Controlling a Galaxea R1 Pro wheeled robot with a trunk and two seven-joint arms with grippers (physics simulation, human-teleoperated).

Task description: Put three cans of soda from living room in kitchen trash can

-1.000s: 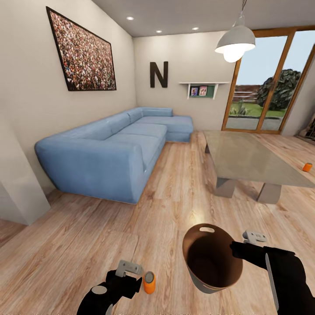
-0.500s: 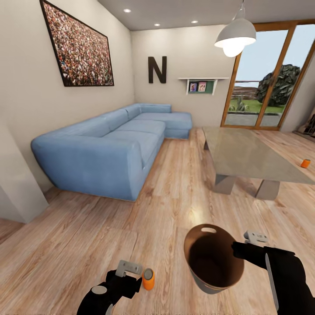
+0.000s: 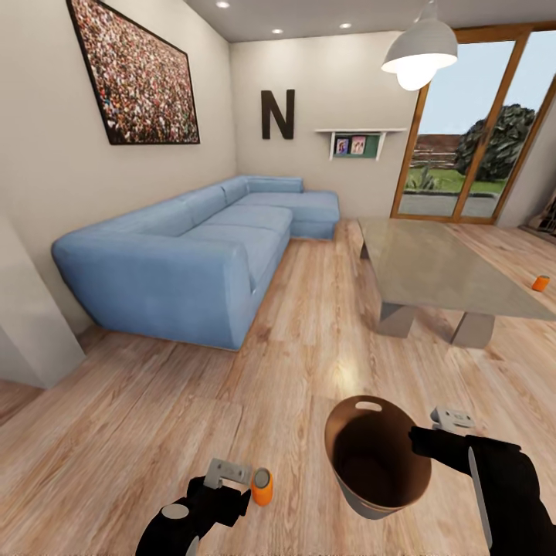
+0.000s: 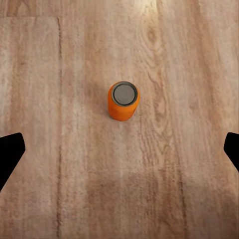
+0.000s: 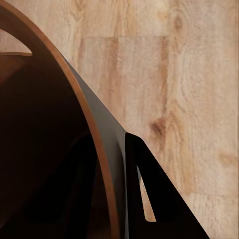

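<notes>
The right tool (image 3: 421,440) is clamped on the rim of the round brown, coppery-rimmed trash can (image 3: 374,455), one finger (image 5: 149,199) outside the wall and one inside, holding the bin above the light wood plank floor (image 3: 232,401). The left tool (image 3: 243,483) is spread wide, its dark fingertips (image 4: 10,152) well apart, with nothing between them. A small bright-orange soda can with a grey metal end (image 4: 123,100) stands upright on the floor just beside that tool. A second orange can (image 3: 540,283) stands on the floor beyond the low grey glass tabletop (image 3: 432,270), which is across from the blue sectional sofa (image 3: 193,255).
</notes>
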